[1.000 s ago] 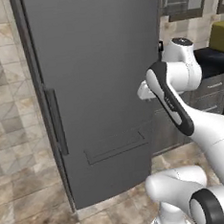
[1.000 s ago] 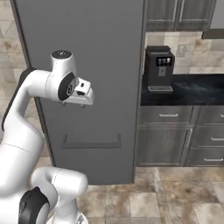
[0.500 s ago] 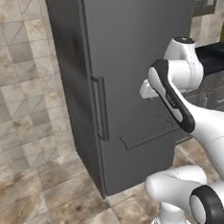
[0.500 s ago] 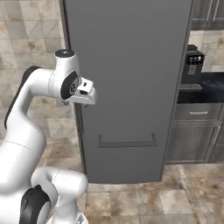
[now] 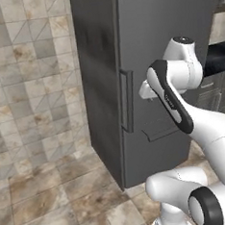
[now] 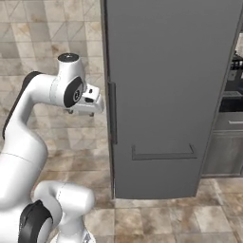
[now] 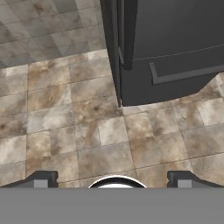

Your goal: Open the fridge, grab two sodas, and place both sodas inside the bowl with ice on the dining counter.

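Observation:
The fridge (image 5: 165,28) (image 6: 166,80) (image 7: 175,35) is a tall dark grey cabinet with its door shut. Its long vertical bar handle (image 5: 126,101) (image 6: 112,113) (image 7: 126,39) runs along the door's left edge. My gripper (image 6: 79,112) (image 7: 112,179) hangs at handle height, just left of the handle and apart from it, pointing down at the floor. It is open, with nothing between its widely spread fingertips (image 7: 41,178). In the left base view the hand (image 5: 146,89) sits in front of the door. The sodas, the bowl with ice and the dining counter are out of view.
A horizontal drawer handle (image 6: 163,154) (image 7: 183,72) crosses the fridge's lower front. Beige tiled wall (image 5: 28,68) stands left of the fridge, over brown tiled floor (image 7: 87,131). A dark counter over grey cabinets (image 6: 230,142) adjoins the fridge on the right.
The whole picture has shifted: the base has moved, so the fridge now sits further right in both base views and the tiled wall shows on the left. The arm keeps its pose.

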